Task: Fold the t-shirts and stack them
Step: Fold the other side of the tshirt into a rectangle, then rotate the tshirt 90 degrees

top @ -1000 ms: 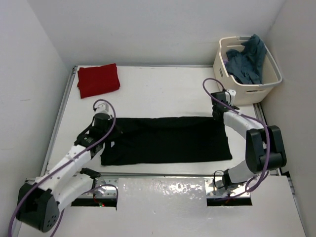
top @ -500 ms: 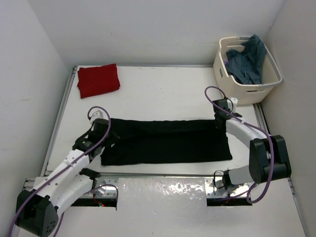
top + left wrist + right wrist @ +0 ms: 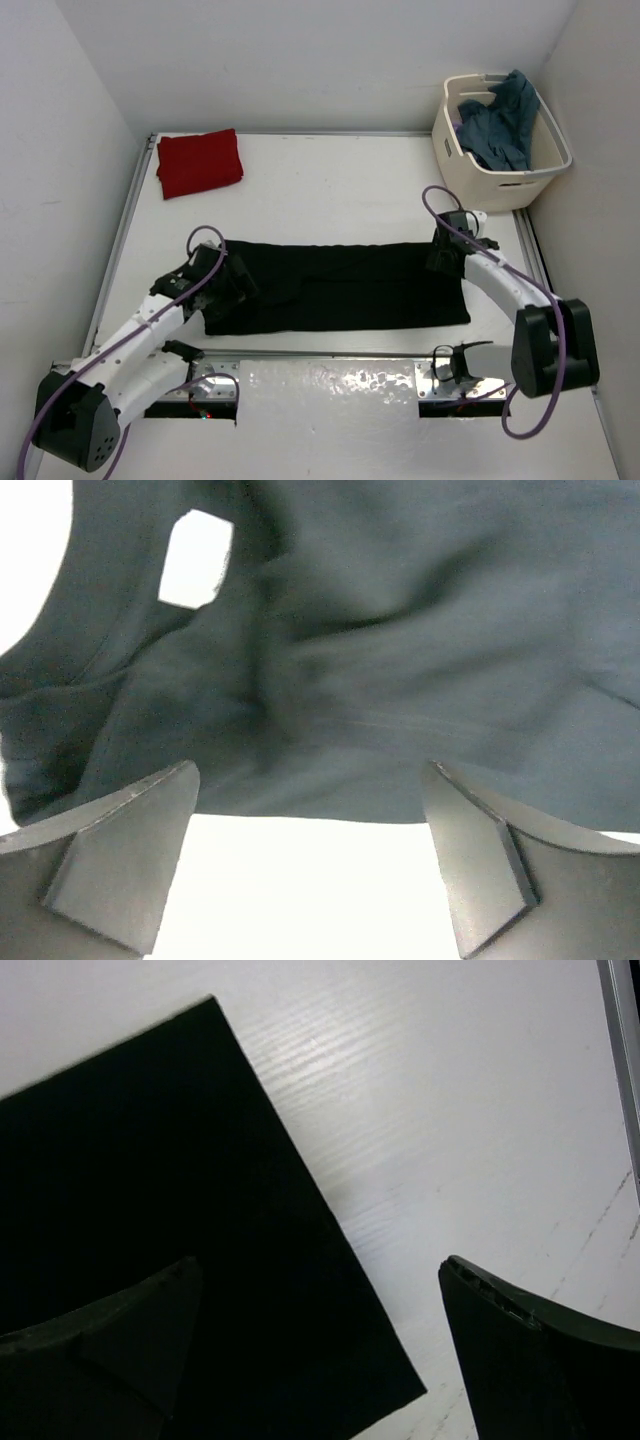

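A black t-shirt [image 3: 340, 285] lies flat as a long folded band across the middle of the table. My left gripper [image 3: 236, 284] hovers open over its left end; in the left wrist view the black t-shirt [image 3: 400, 650] lies just ahead of the left gripper [image 3: 310, 880], with bare table between the fingers. My right gripper [image 3: 446, 256] stands open over the far right corner. In the right wrist view the right gripper [image 3: 320, 1360] straddles the edge of the black t-shirt [image 3: 150, 1210]. A folded red t-shirt [image 3: 199, 162] sits at the far left. A blue-grey t-shirt [image 3: 500, 125] is heaped in the tub.
The cream plastic tub [image 3: 520, 180] stands at the far right corner, beside the right wall. A metal rail [image 3: 120, 240] runs along the table's left side. White walls close in on three sides.
Both grippers were shut and now stand open. Each has moved toward the near edge, over the ends of the black t-shirt, which lies flat.
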{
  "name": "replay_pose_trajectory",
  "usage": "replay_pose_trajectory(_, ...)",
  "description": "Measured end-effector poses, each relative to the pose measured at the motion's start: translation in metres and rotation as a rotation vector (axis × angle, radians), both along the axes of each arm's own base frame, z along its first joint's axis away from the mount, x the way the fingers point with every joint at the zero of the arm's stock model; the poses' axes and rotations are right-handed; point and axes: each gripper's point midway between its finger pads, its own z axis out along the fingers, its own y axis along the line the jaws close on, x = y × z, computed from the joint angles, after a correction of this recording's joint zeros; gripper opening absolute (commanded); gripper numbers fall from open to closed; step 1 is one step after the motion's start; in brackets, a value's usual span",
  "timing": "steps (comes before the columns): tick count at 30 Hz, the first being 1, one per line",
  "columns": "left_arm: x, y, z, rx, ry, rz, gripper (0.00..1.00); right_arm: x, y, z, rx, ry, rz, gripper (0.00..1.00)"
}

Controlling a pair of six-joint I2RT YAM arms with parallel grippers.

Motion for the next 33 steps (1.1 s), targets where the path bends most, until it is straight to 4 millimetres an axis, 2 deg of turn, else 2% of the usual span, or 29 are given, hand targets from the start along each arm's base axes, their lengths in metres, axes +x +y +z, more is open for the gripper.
replay_pose_trajectory(6, 0.049, -0.020, 0.066, -0.080, -0.207, -0.014, 1.00, 0.021, 0.015, 0.026, 0.076, -0.105, 0.061, 0.99)
replay_pose_trajectory(9, 0.070, -0.034, 0.077, -0.112, -0.270, -0.059, 1.00, 0.034, 0.031, 0.029, 0.145, -0.141, 0.125, 0.99)
replay_pose_trajectory(11, 0.080, -0.043, 0.069, -0.110, -0.256, -0.091, 1.00, 0.044, 0.048, 0.029, 0.221, -0.174, 0.193, 0.99)
replay_pose_trajectory(15, 0.087, -0.053, 0.029, -0.099, -0.178, -0.130, 1.00, 0.061, 0.083, 0.022, 0.367, -0.212, 0.315, 0.99)
replay_pose_trajectory(17, 0.083, -0.053, 0.007, -0.089, -0.142, -0.128, 1.00, 0.067, 0.097, 0.012, 0.431, -0.205, 0.359, 0.99)
replay_pose_trajectory(20, 0.086, -0.050, -0.024, -0.052, -0.084, -0.108, 1.00, 0.068, 0.109, -0.008, 0.487, -0.160, 0.381, 0.99)
replay_pose_trajectory(21, 0.094, -0.052, -0.022, -0.055, -0.088, -0.099, 1.00, 0.065, 0.111, -0.016, 0.500, -0.136, 0.380, 0.99)
replay_pose_trajectory(24, 0.131, -0.058, -0.027, -0.035, -0.105, -0.079, 1.00, 0.056, 0.111, -0.033, 0.512, -0.089, 0.366, 0.99)
replay_pose_trajectory(27, 0.189, -0.072, -0.026, -0.038, -0.138, -0.073, 1.00, 0.054, 0.113, -0.032, 0.519, -0.123, 0.373, 0.99)
replay_pose_trajectory(30, 0.274, -0.093, -0.013, -0.040, -0.234, -0.080, 1.00, 0.040, 0.118, -0.032, 0.514, -0.151, 0.405, 0.99)
replay_pose_trajectory(32, 0.334, -0.111, -0.011, -0.041, -0.292, -0.102, 1.00, 0.020, 0.131, -0.032, 0.529, -0.157, 0.461, 0.99)
replay_pose_trajectory(33, 0.380, -0.126, -0.005, -0.055, -0.363, -0.111, 1.00, 0.009, 0.139, -0.031, 0.545, -0.153, 0.496, 0.99)
